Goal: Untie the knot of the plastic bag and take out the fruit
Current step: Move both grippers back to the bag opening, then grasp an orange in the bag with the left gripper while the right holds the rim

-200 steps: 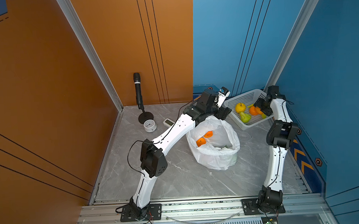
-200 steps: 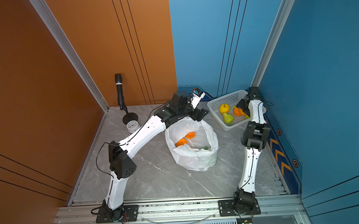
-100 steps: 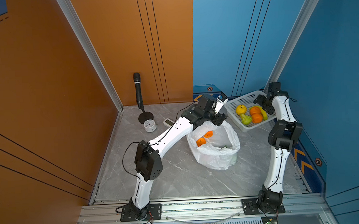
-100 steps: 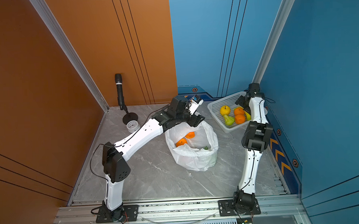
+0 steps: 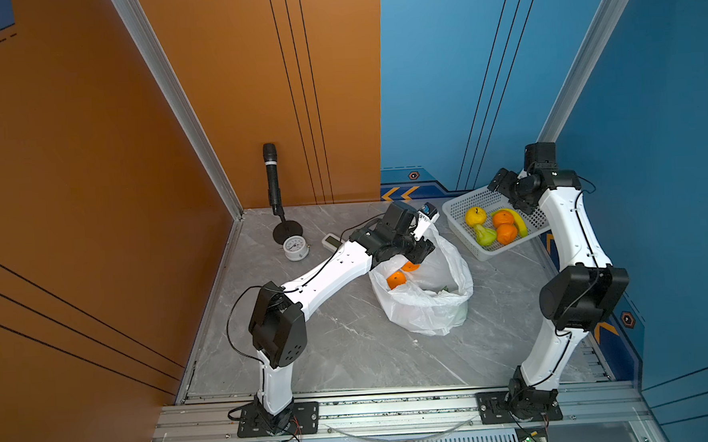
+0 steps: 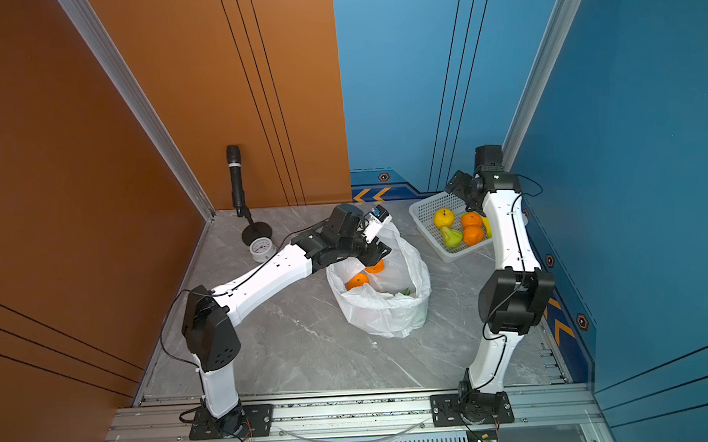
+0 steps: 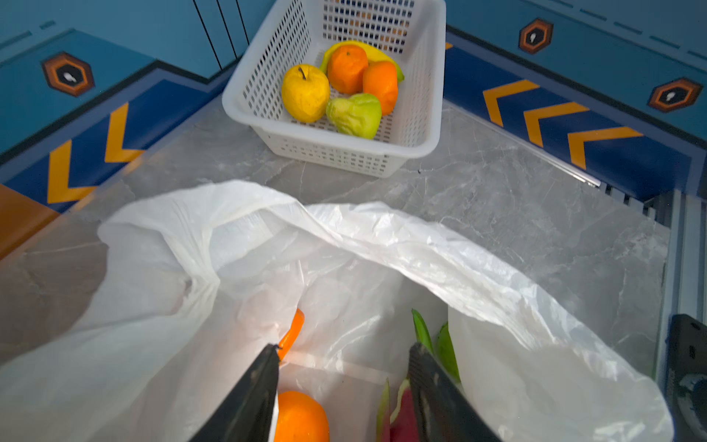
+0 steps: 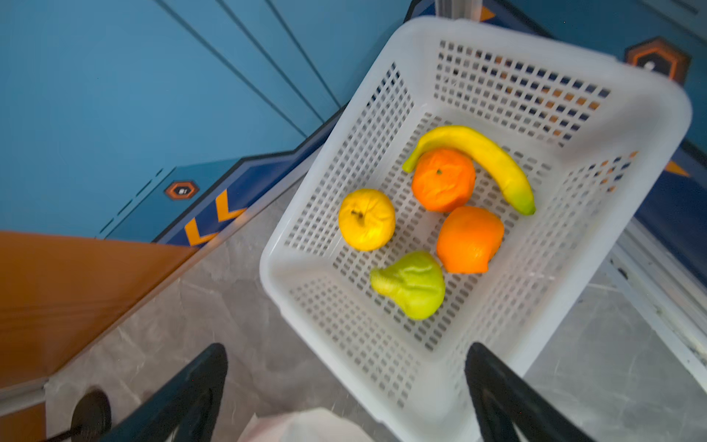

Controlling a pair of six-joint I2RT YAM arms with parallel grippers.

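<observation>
The grey marble-patterned tabletop [image 5: 351,355] carries five things. The white plastic bag [image 5: 428,313] stands slumped near the middle, a little toward the right edge, its mouth open upward. A white perforated basket [image 5: 478,199] sits in the far right corner. Near the far left corner a microphone [image 5: 273,184] stands upright on a round black base. Just in front of it lies a round dial gauge [image 5: 295,248], and beside that a small flat white device [image 5: 332,242] (too small to tell what it is).
</observation>
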